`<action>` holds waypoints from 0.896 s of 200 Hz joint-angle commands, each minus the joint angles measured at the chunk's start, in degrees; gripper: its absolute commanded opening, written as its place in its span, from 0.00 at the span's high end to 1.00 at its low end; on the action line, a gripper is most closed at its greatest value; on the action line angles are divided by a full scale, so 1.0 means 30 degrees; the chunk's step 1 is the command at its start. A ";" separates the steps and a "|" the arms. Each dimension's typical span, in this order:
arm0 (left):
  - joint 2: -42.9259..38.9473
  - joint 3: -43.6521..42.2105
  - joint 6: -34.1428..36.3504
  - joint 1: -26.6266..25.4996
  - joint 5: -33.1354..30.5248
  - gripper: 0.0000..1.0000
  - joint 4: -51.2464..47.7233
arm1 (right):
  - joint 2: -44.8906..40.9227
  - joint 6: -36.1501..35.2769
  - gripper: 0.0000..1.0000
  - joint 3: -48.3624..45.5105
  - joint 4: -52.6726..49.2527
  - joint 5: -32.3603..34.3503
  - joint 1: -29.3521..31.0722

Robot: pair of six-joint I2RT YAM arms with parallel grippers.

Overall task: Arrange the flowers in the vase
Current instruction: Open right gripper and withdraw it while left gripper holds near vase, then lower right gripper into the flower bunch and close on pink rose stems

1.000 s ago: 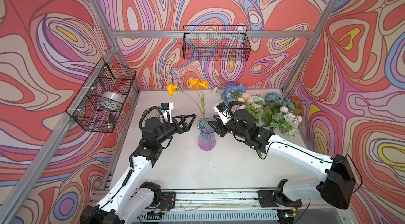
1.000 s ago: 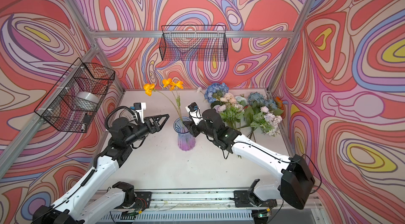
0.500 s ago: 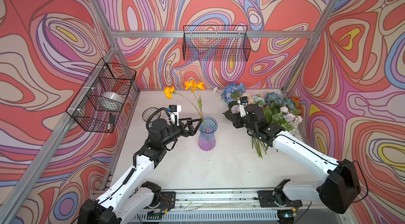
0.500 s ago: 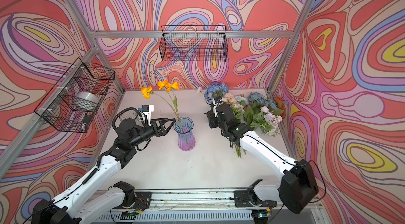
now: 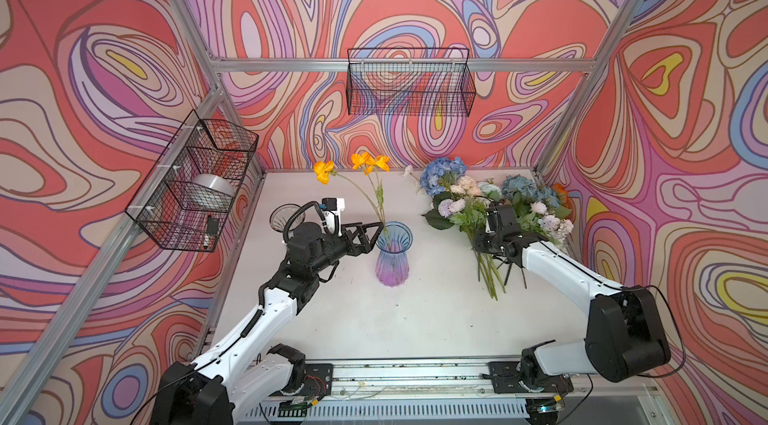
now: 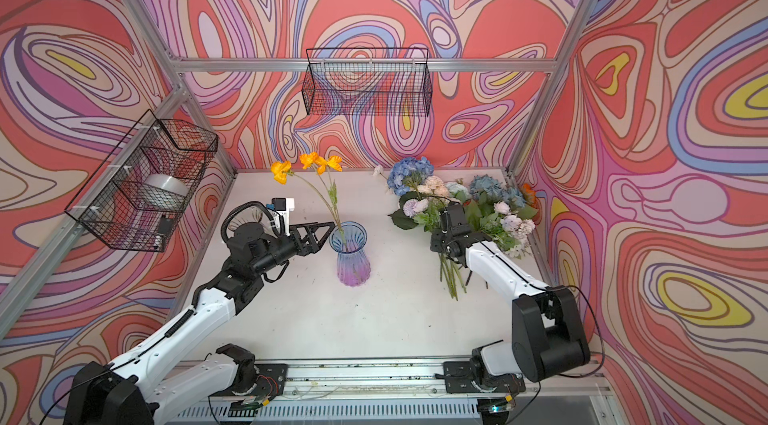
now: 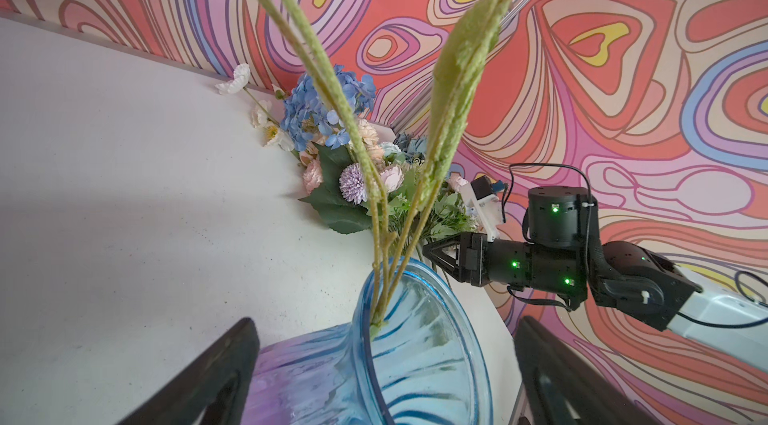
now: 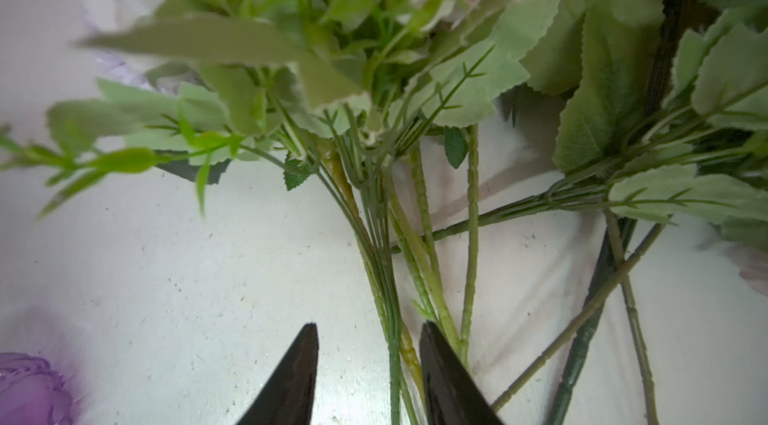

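Fetching next bunch (image 8: 374,119) off the bench (image 8: 187,277), jaws of right gripper (image 8: 369,325) half-open astride its stems; next, pinching shut and lifting toward vase (image 5: 392,256), beside wide-set jaws of left gripper (image 5: 372,238).

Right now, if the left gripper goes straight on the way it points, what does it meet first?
Probably the blue-purple vase: in the left wrist view its flared rim lies ahead, between the open fingers of the left gripper, with the orange poppy stems standing in it. How near, I cannot tell.
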 commanded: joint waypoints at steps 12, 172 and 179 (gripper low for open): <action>-0.0068 0.0165 -0.0277 -0.0096 -0.0402 0.01 0.0691 | 0.1427 -0.0689 0.62 0.0441 0.0981 -0.1260 -0.0325; -0.0223 0.0147 -0.0464 -0.0115 -0.0783 0.01 0.0571 | 0.4386 -0.1316 0.79 0.1430 0.2430 -0.0132 -0.0917; -0.0269 0.0125 -0.0475 -0.0120 -0.0769 0.01 0.0570 | 0.4299 -0.1367 0.82 0.1427 0.2423 -0.0112 -0.0917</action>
